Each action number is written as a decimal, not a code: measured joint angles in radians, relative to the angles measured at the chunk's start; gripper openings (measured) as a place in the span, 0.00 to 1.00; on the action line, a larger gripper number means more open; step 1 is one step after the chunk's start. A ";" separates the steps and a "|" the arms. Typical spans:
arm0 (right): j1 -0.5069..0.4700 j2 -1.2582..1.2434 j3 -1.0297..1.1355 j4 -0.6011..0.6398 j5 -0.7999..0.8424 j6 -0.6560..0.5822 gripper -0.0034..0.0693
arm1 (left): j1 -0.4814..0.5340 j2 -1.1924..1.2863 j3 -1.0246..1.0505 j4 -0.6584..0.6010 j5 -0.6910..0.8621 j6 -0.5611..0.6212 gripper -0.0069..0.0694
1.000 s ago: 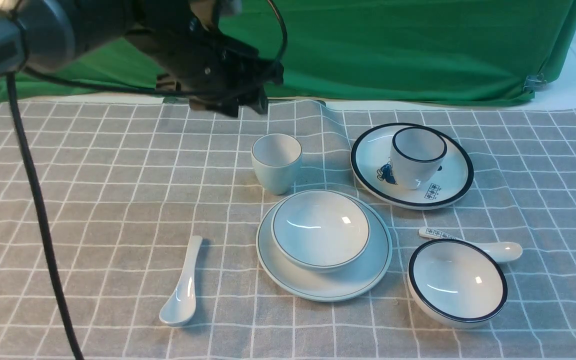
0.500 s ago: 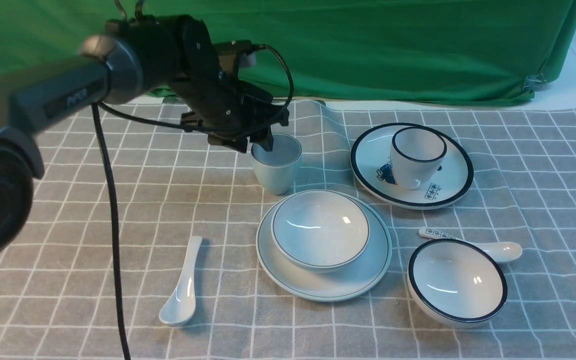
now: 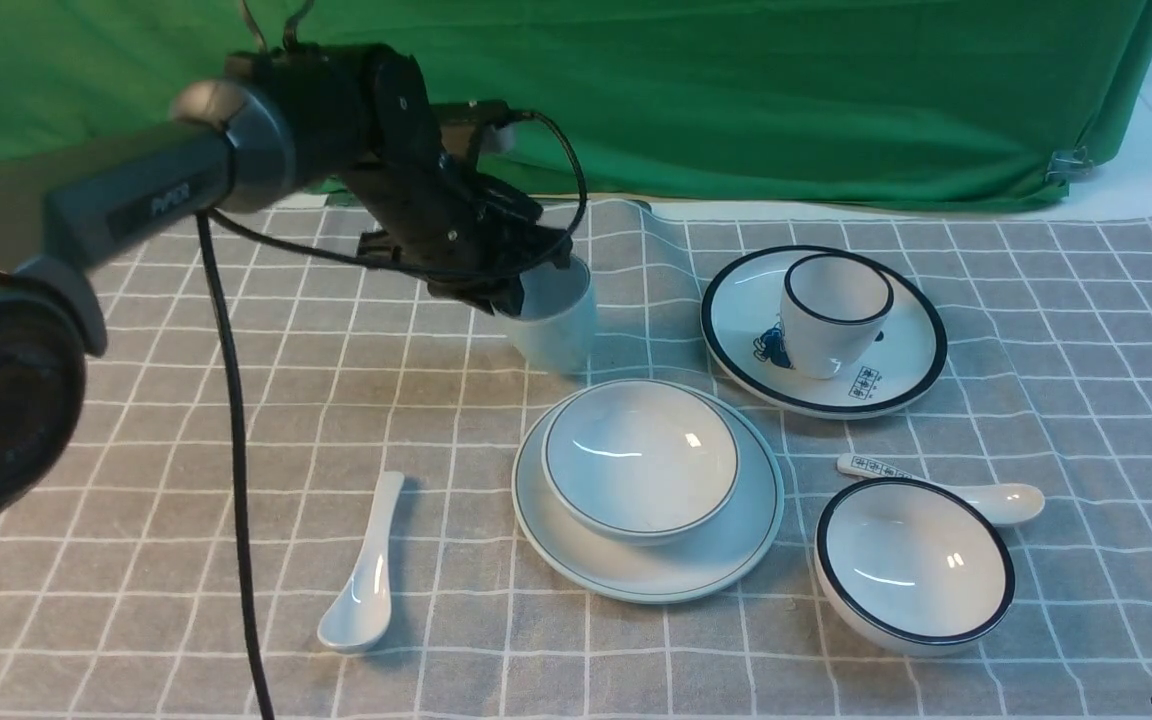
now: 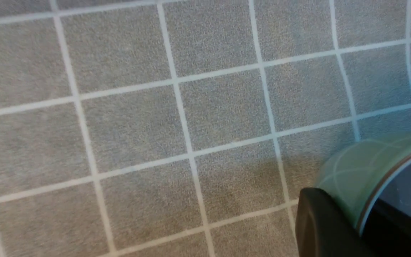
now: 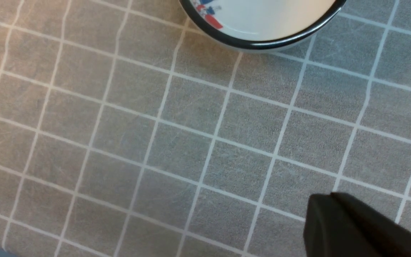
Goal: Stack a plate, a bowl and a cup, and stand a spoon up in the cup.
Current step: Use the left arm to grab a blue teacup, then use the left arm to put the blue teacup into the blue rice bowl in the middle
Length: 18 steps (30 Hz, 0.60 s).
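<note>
My left gripper (image 3: 534,288) is shut on the near-left rim of the plain pale cup (image 3: 558,325) and holds it tilted, just above the cloth behind the bowl. In the left wrist view one finger (image 4: 319,221) presses the cup's outer wall (image 4: 351,167) and the other sits inside the cup. The pale bowl (image 3: 641,460) sits in the large pale plate (image 3: 736,545) at the centre. The plain spoon (image 3: 366,575) lies on the cloth at the front left. My right gripper (image 5: 348,221) is shut and empty, low over bare cloth.
A black-rimmed plate (image 3: 896,375) with a black-rimmed cup (image 3: 834,312) on it stands at the back right. A black-rimmed bowl (image 3: 914,565) and a marked spoon (image 3: 996,498) lie at the front right; the bowl's edge shows in the right wrist view. A green curtain hangs behind.
My left gripper came down from behind onto the cup's rim, closed on it, and has lifted and tilted the cup slightly. Nothing else has moved.
</note>
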 joint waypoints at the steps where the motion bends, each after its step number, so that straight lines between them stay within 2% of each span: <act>1: 0.000 0.000 0.000 0.000 0.000 0.000 0.08 | 0.011 -0.035 -0.033 0.002 0.038 -0.001 0.15; 6: 0.000 0.000 0.000 0.000 -0.003 0.000 0.08 | 0.020 -0.136 -0.086 -0.044 0.140 0.027 0.15; 9: 0.000 0.000 0.000 0.000 -0.020 0.000 0.08 | -0.027 -0.199 -0.099 -0.052 0.312 0.073 0.15; 11: 0.000 0.000 0.000 0.000 -0.030 0.000 0.08 | -0.074 -0.201 -0.094 -0.033 0.375 0.080 0.15; 18: 0.000 0.000 0.000 0.000 -0.045 -0.003 0.08 | -0.223 -0.186 -0.006 0.012 0.354 0.076 0.15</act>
